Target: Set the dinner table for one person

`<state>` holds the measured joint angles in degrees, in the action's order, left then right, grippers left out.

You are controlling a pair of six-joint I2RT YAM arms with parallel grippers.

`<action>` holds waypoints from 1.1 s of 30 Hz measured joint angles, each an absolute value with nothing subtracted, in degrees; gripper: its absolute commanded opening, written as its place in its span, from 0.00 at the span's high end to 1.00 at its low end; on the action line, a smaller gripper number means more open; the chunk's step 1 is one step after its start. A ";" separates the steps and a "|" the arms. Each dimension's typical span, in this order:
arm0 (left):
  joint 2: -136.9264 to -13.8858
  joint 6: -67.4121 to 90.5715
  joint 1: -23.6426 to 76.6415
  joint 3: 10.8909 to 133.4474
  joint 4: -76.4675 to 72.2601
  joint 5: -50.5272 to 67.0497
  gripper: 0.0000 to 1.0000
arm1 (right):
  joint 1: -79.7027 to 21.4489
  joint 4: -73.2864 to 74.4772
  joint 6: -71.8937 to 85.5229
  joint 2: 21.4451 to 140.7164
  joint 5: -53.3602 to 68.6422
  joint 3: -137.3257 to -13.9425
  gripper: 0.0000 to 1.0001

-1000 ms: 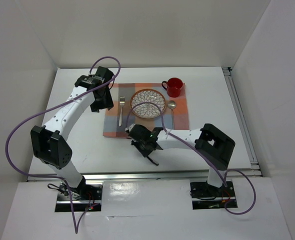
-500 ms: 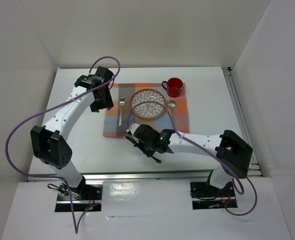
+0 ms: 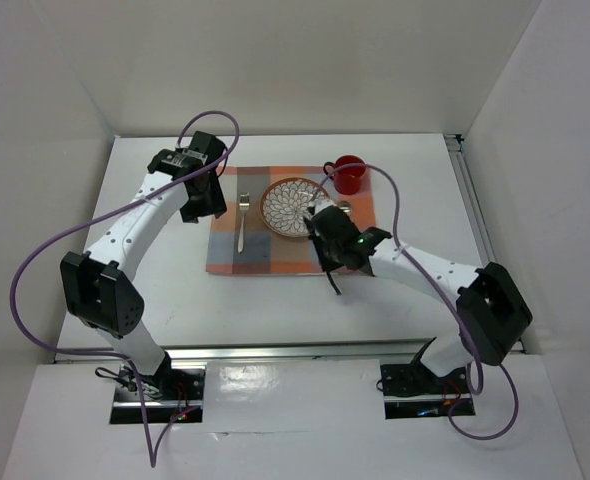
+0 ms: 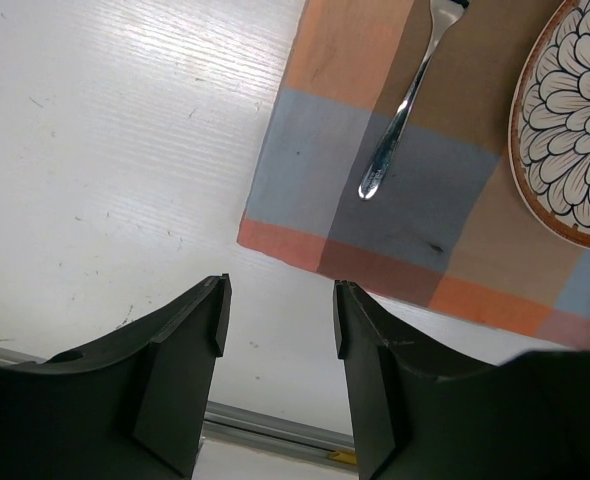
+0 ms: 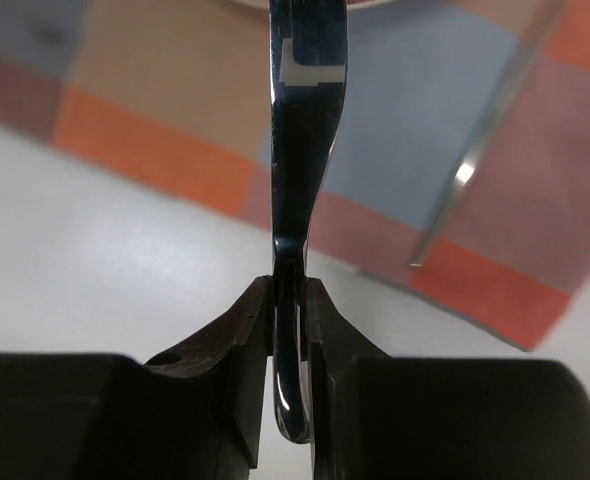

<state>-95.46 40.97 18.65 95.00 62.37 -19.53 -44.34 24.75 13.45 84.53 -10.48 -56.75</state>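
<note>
The white dinner table (image 3: 425,200) bears a checked orange-and-blue mat (image 3: 265,255). On the mat lie a patterned plate (image 3: 293,205), a fork (image 3: 242,225) to its left and a spoon (image 3: 345,209) to its right, partly hidden by my right arm. A red mug (image 3: 349,174) stands at the mat's far right corner. My right gripper (image 3: 333,265) is shut on a dark shiny knife (image 5: 305,100) and holds it roughly level above the mat's near edge, between plate and spoon (image 5: 485,150). My left gripper (image 4: 278,290) is open and empty over the table, left of the mat (image 4: 395,200).
White walls close in the table at the back and on both sides. A metal rail (image 3: 325,350) runs along the near edge and another (image 3: 480,235) along the right side. In the left wrist view the fork (image 4: 400,115) and the plate rim (image 4: 565,150) show.
My right arm has carried the knife from the bare table near the mat's front edge to the right and farther back, beside the plate. The left arm has not moved.
</note>
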 measured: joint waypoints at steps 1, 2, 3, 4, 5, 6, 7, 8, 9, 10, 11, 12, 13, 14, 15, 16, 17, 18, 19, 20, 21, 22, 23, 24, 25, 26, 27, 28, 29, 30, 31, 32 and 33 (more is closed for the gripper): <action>-95.46 40.97 18.63 95.00 62.24 -19.38 0.38 | -41.91 25.02 14.61 84.34 -10.83 -56.75 1.00; -95.46 40.97 18.63 95.00 62.13 -19.31 0.38 | -39.86 25.34 15.57 84.31 -11.16 -56.75 1.00; -95.46 40.97 18.63 95.00 62.04 -19.22 0.38 | -38.24 25.58 16.29 84.31 -11.31 -56.75 1.00; -95.46 40.97 18.63 95.00 61.95 -19.20 0.38 | -36.75 25.91 16.95 84.40 -11.44 -56.75 1.00; -95.46 40.97 18.63 95.00 61.91 -19.20 0.38 | -35.68 26.24 17.32 84.47 -11.57 -56.75 1.00; -95.46 40.97 18.63 95.00 61.84 -19.18 0.38 | -34.24 26.44 17.63 84.75 -11.62 -56.84 1.00; -95.46 40.97 18.63 95.00 61.84 -19.18 0.38 | -32.88 26.61 17.72 85.34 -11.57 -57.10 1.00; -95.46 40.97 18.63 95.00 61.82 -19.18 0.38 | -31.77 26.61 17.72 86.08 -11.62 -57.41 1.00; -95.46 40.97 18.61 95.00 61.78 -19.18 0.38 | -30.33 26.57 17.61 87.22 -11.51 -57.98 1.00; -95.46 40.97 18.61 95.00 61.73 -19.18 0.38 | -29.06 26.24 17.39 88.38 -11.53 -58.50 1.00; -95.46 40.97 18.59 95.00 61.71 -19.18 0.38 | -27.90 26.04 17.26 89.58 -11.66 -58.96 1.00; -95.46 40.97 18.55 95.00 61.69 -19.18 0.38 | -26.70 25.71 16.95 90.83 -11.97 -59.35 1.00; -95.46 40.95 18.46 95.00 61.67 -19.18 0.38 | -25.78 25.28 16.67 91.81 -12.32 -59.48 1.00; -95.46 40.95 18.37 95.00 61.63 -19.18 0.38 | -25.04 24.86 16.40 92.90 -12.88 -59.72 1.00; -95.46 40.95 18.20 95.00 61.52 -19.18 0.38 | -24.47 24.60 16.12 94.04 -13.30 -60.07 1.00; -95.46 40.95 18.06 95.00 61.43 -19.18 0.38 | -24.18 24.47 15.81 95.24 -13.58 -60.60 1.00; -95.46 40.95 17.89 95.00 61.36 -19.20 0.38 | -23.97 24.18 15.51 96.49 -14.00 -61.25 1.00; -95.46 40.95 17.76 94.98 61.32 -19.18 0.38 | -23.81 23.64 15.25 97.58 -14.24 -61.76 1.00; -95.46 40.95 17.61 94.98 61.28 -19.20 0.38 | -23.73 23.18 15.00 98.72 -14.41 -62.28 1.00; -95.46 40.95 17.41 94.98 61.25 -19.20 0.38 | -23.59 22.96 14.85 99.59 -14.55 -62.76 1.00; -95.46 40.95 17.28 94.98 61.21 -19.20 0.38 | -23.46 22.83 14.70 100.53 -14.59 -63.35 1.00; -95.46 40.91 17.19 94.98 61.19 -19.18 0.38 | -23.35 22.63 14.70 101.56 -14.61 -63.99 1.00; -95.46 40.88 17.10 94.98 61.19 -19.18 0.38 | -23.24 22.39 14.72 102.50 -14.61 -64.64 1.00; -95.46 40.88 17.10 94.98 61.17 -19.18 0.38 | -23.00 22.09 14.72 103.35 -14.66 -65.14 1.00; -95.46 40.88 17.06 94.96 61.10 -19.18 0.38 | -22.79 21.87 14.74 103.96 -14.68 -65.49 1.00; -95.46 40.86 17.02 94.96 61.04 -19.18 0.38 | -22.48 21.80 14.90 104.51 -14.79 -65.80 1.00; -95.46 40.86 17.02 94.96 60.97 -19.18 0.38 | -22.17 21.76 14.96 104.90 -14.85 -66.08 1.00; -95.46 40.86 17.02 94.96 60.93 -19.16 0.38 | -21.82 21.71 15.14 105.27 -14.90 -66.37 0.97; -95.46 40.86 17.02 94.96 60.86 -19.18 0.38 | -21.47 21.63 15.25 105.54 -14.92 -66.59 0.94; -95.46 40.86 17.02 94.96 60.82 -19.18 0.38 | -21.17 21.63 15.38 105.71 -14.94 -66.74 0.90; -95.46 40.86 17.02 94.96 60.80 -19.18 0.38 | -21.02 21.61 15.42 105.78 -14.96 -66.76 0.86; -95.46 40.86 17.02 94.96 60.80 -19.18 0.38 | -20.95 21.61 15.49 105.78 -15.05 -66.78 0.77; -95.46 40.86 17.02 94.96 60.80 -19.18 0.38 | -20.93 21.61 15.57 105.80 -15.07 -66.81 0.74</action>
